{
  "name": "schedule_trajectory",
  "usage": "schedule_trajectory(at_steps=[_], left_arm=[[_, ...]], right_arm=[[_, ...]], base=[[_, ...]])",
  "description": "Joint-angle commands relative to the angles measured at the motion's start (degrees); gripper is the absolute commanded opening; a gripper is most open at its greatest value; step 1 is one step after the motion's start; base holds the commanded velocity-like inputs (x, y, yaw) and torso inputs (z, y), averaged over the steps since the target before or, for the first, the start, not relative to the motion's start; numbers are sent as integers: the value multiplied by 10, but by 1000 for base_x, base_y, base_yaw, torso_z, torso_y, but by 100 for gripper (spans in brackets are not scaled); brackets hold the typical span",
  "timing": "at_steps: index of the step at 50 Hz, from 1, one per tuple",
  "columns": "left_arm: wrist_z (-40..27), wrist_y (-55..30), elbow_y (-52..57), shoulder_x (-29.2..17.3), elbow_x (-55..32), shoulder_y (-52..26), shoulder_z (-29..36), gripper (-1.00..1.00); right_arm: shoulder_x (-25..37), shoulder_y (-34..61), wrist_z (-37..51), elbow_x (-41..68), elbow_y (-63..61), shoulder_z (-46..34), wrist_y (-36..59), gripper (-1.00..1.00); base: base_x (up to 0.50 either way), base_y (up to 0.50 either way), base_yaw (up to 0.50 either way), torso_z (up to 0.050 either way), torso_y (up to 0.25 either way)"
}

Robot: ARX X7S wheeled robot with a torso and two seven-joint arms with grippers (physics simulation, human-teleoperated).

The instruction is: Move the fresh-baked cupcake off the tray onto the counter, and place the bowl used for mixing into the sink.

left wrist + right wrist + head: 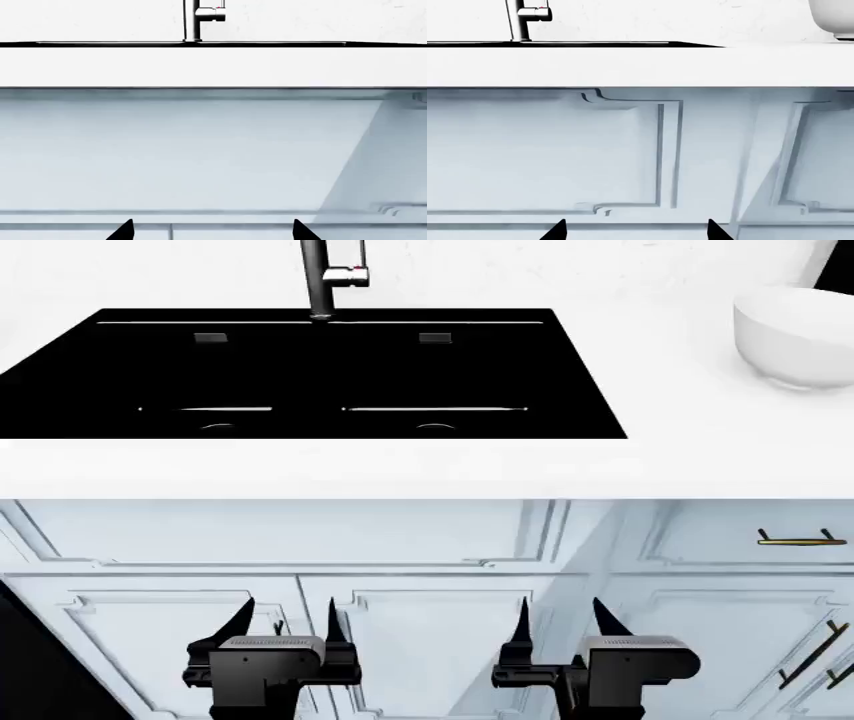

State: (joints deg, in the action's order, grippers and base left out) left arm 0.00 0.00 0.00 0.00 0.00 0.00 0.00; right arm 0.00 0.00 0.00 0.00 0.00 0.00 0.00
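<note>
From the head camera I see both of my arms held low in front of the pale blue cabinet doors (400,630), well below the counter (400,470), each gripper pointing upward. My left gripper (287,625) has its two dark fingers spread apart with nothing between them, and my right gripper (561,625) is spread apart and empty in the same way. In the left wrist view only the two black fingertips (123,231) show at the edge of the picture, set wide, facing a plain cabinet panel. The right wrist view shows its own fingertips (557,231) likewise parted before a moulded cabinet door. The bowl (797,335), round, glossy and white, sits upright on the counter to the right of the sink (307,370), apart from its rim, far above and to the right of my right gripper; I touch nothing. Its lower side also shows in the right wrist view (832,19). I cannot see inside the bowl. The sink is a black double basin set into the counter, and both basins show only their drains. A grey faucet (320,280) stands at its back edge. I cannot see the cupcake or the tray in any view. A brass handle (801,538) shows on a drawer at the right.
</note>
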Motion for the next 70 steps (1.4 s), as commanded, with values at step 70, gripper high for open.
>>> schedule_trajectory(at_steps=[70], left_arm=[[-92, 12, -22, -66, -31, -9, 88, 100]], right_arm=[[68, -7, 95, 31, -10, -89, -10, 100]], base=[[0, 405, 0, 0, 0]])
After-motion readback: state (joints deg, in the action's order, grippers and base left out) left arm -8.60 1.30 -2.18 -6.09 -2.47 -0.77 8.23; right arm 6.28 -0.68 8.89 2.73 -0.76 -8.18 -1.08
